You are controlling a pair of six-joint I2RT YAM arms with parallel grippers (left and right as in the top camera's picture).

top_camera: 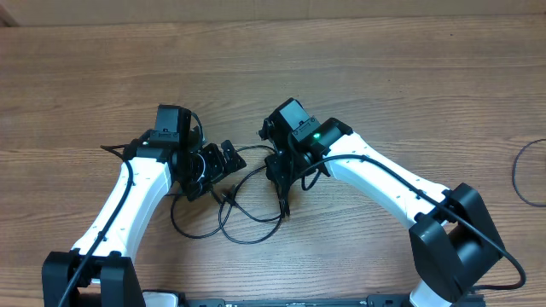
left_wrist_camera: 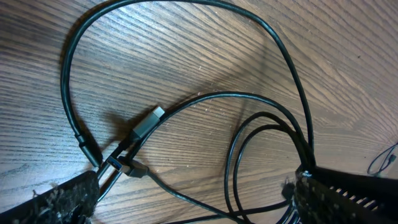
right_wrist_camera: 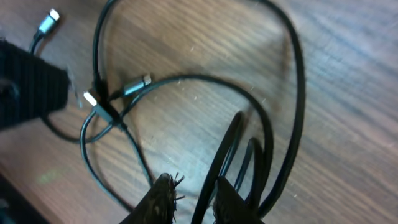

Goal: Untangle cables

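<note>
Thin black cables (top_camera: 232, 223) lie in tangled loops on the wooden table between my two arms. My left gripper (top_camera: 209, 168) is low over their left part. In the left wrist view it (left_wrist_camera: 193, 202) is open wide, with several strands (left_wrist_camera: 249, 143) and a grey plug (left_wrist_camera: 148, 122) lying between its fingers. My right gripper (top_camera: 282, 189) is at the right side of the tangle. In the right wrist view its fingers (right_wrist_camera: 196, 199) are nearly closed around one black strand (right_wrist_camera: 221, 155), and more loops hang beside the right finger. Metallic plug tips (right_wrist_camera: 138, 83) lie crossed to the left.
Another thin black cable loop (top_camera: 527, 175) lies at the table's right edge, away from both arms. One finger of the left gripper (right_wrist_camera: 28, 93) shows at the left of the right wrist view. Bare wooden table (top_camera: 358, 60) stretches behind the arms.
</note>
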